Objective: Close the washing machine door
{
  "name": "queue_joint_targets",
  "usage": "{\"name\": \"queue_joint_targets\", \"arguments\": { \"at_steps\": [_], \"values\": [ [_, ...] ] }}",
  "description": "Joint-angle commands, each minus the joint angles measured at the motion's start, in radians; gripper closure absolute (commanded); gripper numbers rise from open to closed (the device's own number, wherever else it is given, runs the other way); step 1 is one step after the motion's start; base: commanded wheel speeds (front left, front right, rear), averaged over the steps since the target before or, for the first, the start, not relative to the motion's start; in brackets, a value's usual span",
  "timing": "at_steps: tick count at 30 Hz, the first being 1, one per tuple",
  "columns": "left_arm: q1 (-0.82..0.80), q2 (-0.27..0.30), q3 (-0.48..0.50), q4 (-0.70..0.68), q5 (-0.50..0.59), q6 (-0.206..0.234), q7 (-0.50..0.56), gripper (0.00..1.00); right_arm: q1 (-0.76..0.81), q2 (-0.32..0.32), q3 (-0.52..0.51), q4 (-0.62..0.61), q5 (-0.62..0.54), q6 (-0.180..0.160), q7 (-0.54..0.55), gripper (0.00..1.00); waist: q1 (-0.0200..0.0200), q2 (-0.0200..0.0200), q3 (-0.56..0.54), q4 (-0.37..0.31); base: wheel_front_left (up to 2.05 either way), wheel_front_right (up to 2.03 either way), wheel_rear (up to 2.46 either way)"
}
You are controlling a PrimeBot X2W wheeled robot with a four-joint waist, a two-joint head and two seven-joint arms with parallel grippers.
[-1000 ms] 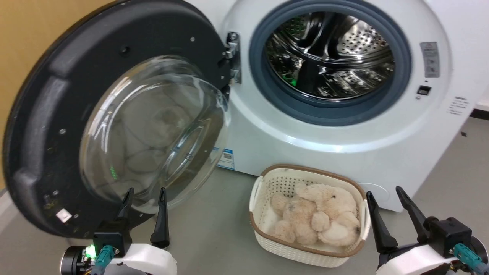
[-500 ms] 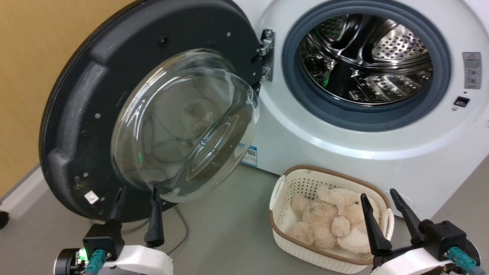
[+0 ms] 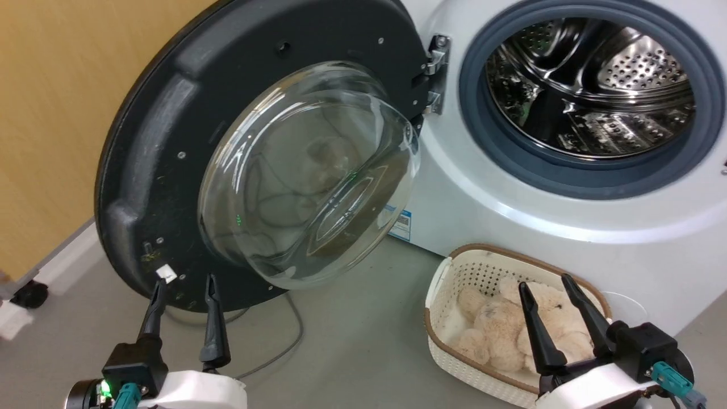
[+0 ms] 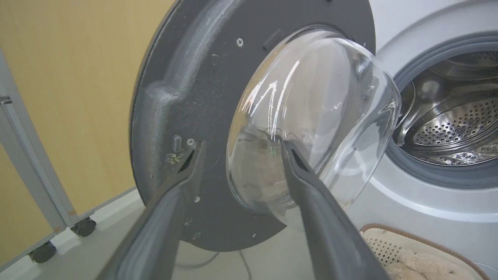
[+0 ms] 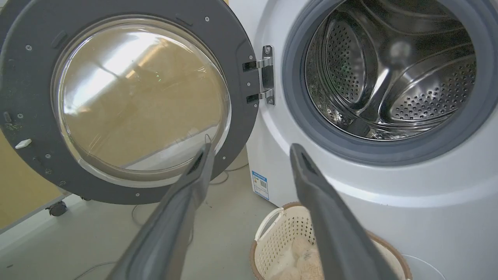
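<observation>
The washing machine door [image 3: 170, 142] stands swung wide open at the left, round and black with a bulging clear glass bowl, hanging on a metal hinge [image 3: 434, 74]. The same door [image 4: 186, 89] faces the left wrist camera and the door [image 5: 31, 77] also spans the left of the right wrist view. The white washing machine [image 3: 500, 187] shows its steel drum and grey gasket. My left gripper [image 3: 183, 284] is open, its tips just short of the door's lower rim. My right gripper [image 3: 545, 287] is open above the basket, holding nothing.
A white lattice basket [image 3: 448, 278] with a beige plush toy [image 3: 511, 329] sits on the grey floor before the machine. A cable [image 3: 284, 341] lies under the door. A yellow wall panel [image 3: 51, 113] on a grey castor frame [image 3: 25, 292] stands at the left.
The whole head view has shifted to the right and slightly up, so the camera has moved. Both grippers stay open. More of the yellow wall and floor shows at the left.
</observation>
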Motion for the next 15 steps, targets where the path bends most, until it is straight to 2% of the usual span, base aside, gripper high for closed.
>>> {"name": "queue_joint_targets", "arguments": {
  "at_steps": [1, 15],
  "values": [
    [0.013, 0.0, 0.002, -0.007, -0.007, 0.006, -0.01, 0.0, -0.019, 0.003, 0.004, 0.003, 0.009, 0.0, -0.01, 0.0, 0.0, 0.0, 0.002, 0.006, 0.0, 0.0, 0.0],
    [0.03, 0.0, 0.015, -0.031, -0.031, 0.031, -0.039, 0.0, -0.046, -0.001, 0.037, 0.027, 0.041, 0.0, -0.039, 0.0, 0.0, 0.0, 0.012, 0.07, -0.01, -0.01, -0.01]
  ]
}}
